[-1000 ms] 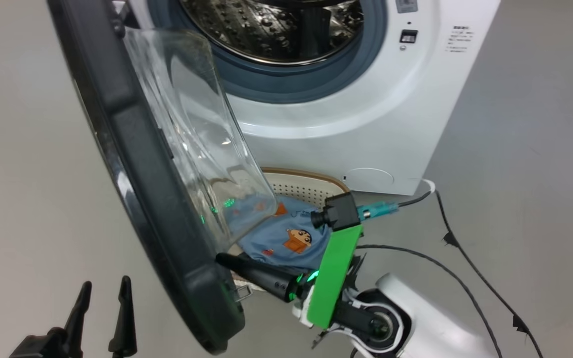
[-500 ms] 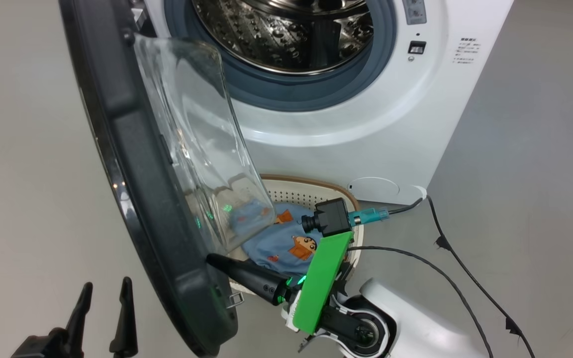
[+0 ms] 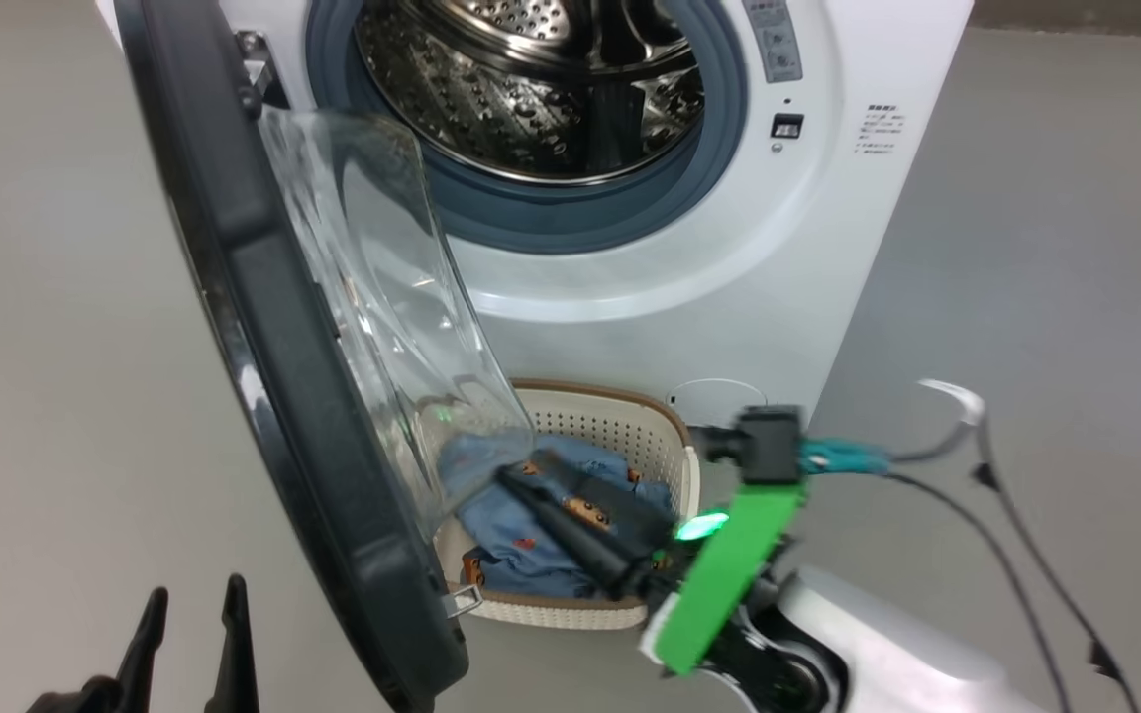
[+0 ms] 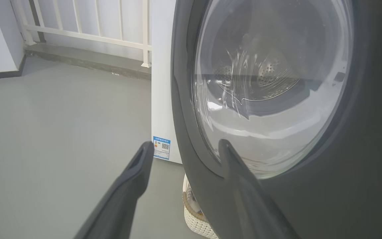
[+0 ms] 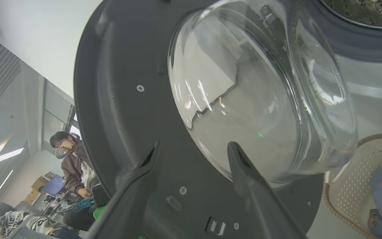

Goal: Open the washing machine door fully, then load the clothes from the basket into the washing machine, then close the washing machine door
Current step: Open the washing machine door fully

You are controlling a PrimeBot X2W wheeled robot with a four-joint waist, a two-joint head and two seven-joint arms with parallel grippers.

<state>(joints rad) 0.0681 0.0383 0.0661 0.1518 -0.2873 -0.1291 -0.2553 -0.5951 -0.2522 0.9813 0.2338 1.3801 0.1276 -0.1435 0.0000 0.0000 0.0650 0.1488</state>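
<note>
Two dark cables (image 3: 1026, 550) hanging from the right arm above the grey floor (image 3: 1026, 248) beside the washing machine (image 3: 630, 317), washing machine door (image 3: 263, 327) open and overhanging half the basket (image 3: 630, 426), right pincer (image 5: 194, 143) now off the door rim, spread wide over the clothes (image 3: 521, 535), left pincer (image 3: 194, 586) wide and empty, bulging clear glass, perforated cream plastic

- washing machine (image 3: 630, 297) standing on floor (image 3: 36, 297)
- washing machine door (image 3: 263, 297) hanging open at washing machine's left side, sticking out frontward
- basket (image 3: 630, 426) sitting on floor just before washing machine, below drum (image 3: 531, 99)
- clothes (image 3: 511, 535) lying in basket
- right gripper (image 5: 193, 144) reaching over basket, before washing machine
- left gripper (image 3: 189, 634) hanging left of door, well before washing machine
- cable (image 3: 1006, 515) hanging from right arm above floor at washing machine's right
</note>
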